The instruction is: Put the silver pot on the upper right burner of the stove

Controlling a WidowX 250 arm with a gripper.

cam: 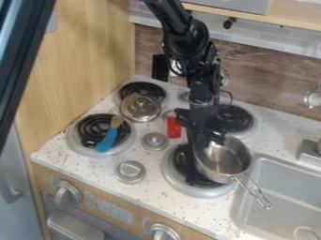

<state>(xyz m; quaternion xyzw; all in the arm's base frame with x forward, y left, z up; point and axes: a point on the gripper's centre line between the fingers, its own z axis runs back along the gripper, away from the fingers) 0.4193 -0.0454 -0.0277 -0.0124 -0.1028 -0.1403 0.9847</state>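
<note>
One-sided rim grip by black two-finger end effector [206,138] on round silver metal pot [224,159], tilted over lower right black-coil burner [188,186]; could swing or slip if carried quickly, given off-centre weight.

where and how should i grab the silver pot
Probably best by the rim of the silver pot, on the side opposite the handle, coming down from above and straddling the wall: the pot is open at the top, and its wall looks thin. The wire handle is slim and sticks out towards the sink, so it seems a poorer grip.
</note>
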